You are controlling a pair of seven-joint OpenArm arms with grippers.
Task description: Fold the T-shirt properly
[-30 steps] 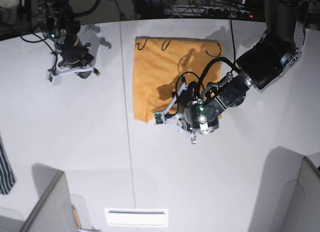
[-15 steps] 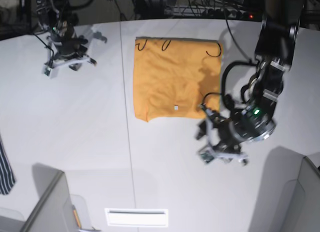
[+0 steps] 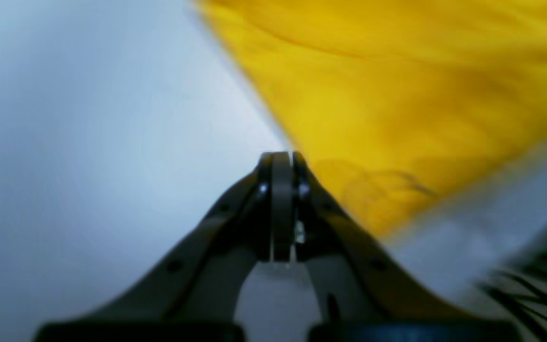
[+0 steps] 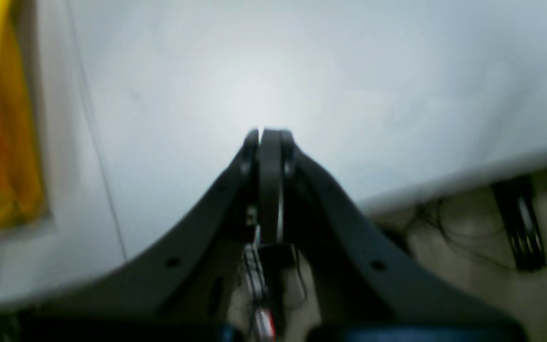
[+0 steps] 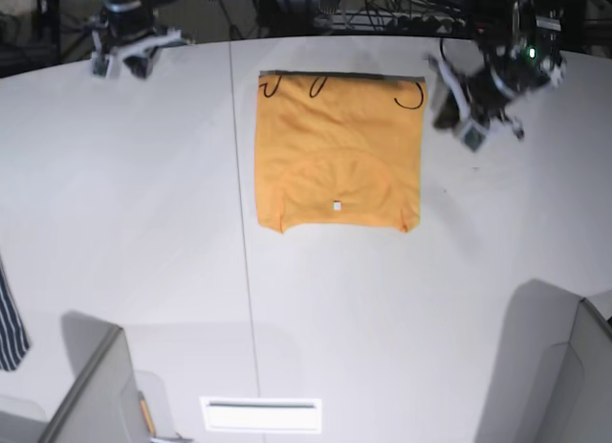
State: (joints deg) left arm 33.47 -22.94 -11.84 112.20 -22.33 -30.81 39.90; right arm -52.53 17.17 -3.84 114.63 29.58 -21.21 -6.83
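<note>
Both arms have pulled back to the far edge, left gripper and right gripper with jaws together, empty. T-shirt lies folded mid-surface, seemingly square; any remaining fold wants corners matched before pressing flat.

I could read no text, label, brand, number or sign anywhere in these views. The T-shirt, lying at upper centre of the base view, carried a small white tag near its lower edge, but the tag was too small for me to make out any lettering. Dark curled marks along the shirt's upper edge formed no legible characters. Both wrist views were blurred and offered me nothing readable on the cloth or the white table.
</note>
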